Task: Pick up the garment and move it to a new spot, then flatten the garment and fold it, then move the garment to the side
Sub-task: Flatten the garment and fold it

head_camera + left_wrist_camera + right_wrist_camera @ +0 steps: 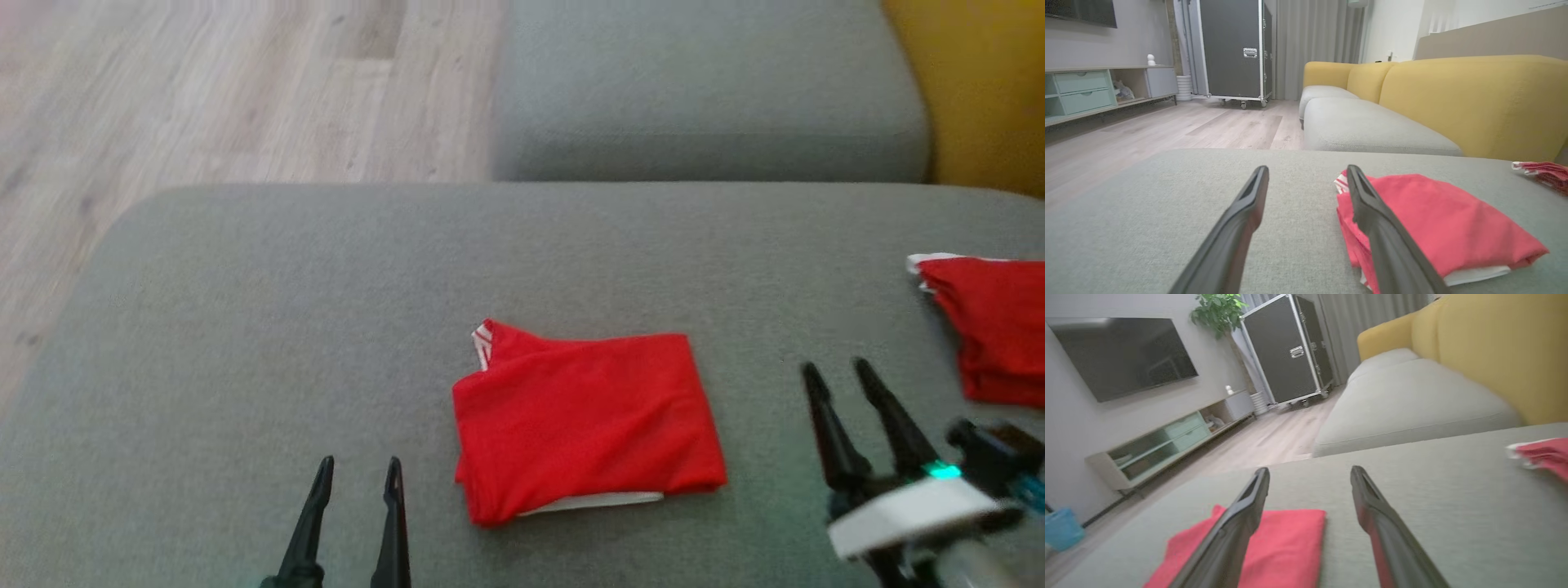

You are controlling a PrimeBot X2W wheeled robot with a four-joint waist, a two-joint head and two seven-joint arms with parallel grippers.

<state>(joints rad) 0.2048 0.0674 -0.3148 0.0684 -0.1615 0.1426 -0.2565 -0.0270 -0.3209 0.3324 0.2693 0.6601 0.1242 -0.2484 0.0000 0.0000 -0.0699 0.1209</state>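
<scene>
**Right gripper (834, 367) spread and empty; folded garment (584, 420) lies between the two arms**

Right gripper: its two fingers stand apart with nothing between them, near the garment's right edge and clear of it. The wrist behind is blurred and cut off by the lower right corner of the head view.

Left gripper (360, 464): fingers likewise parted and empty, just beside the garment's left edge. They are cut off at the bottom edge of the head view.

Garment: red, folded into a rough rectangle, flat on the grey cushion (245, 327). A white layer shows under its near edge and striped white trim at its far left corner.

Obstructions: in the left wrist view one finger crosses the garment's left side, so contact there cannot be judged from that view. In the right wrist view one finger covers part of the cloth, and that view is tilted and soft.

Other item: a second red cloth (996, 327) with white edging lies well apart at the right, cut off by the frame. Its shape cannot be made out.
</scene>
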